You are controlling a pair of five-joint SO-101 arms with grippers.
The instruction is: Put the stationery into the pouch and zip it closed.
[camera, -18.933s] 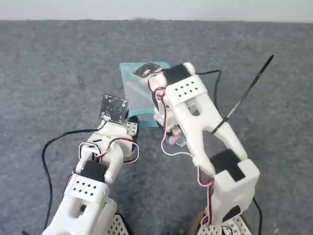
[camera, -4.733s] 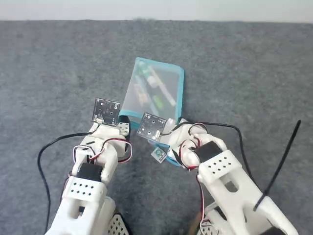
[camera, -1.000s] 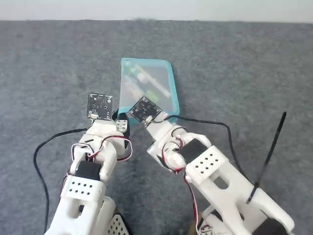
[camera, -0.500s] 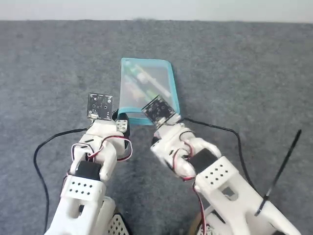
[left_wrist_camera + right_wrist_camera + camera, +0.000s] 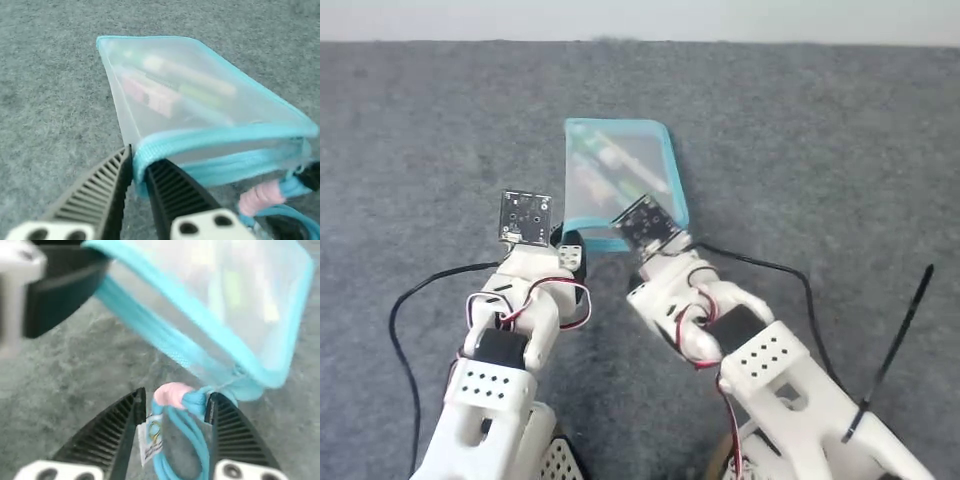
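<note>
The pouch lies flat on the grey table, long axis running away from the arms, with the stationery showing through its clear side. Its zip edge is the near short end, running crosswise between the two claws. The left gripper is pinched tight on that edge's left corner, anchoring it. At the opposite corner hangs the zip pull, pink bead and blue cord, right between the jaws of the right gripper, which stand narrowly apart, not clamped. The zip looks drawn across. Any last tug goes rightward, and there's room on that side.
</note>
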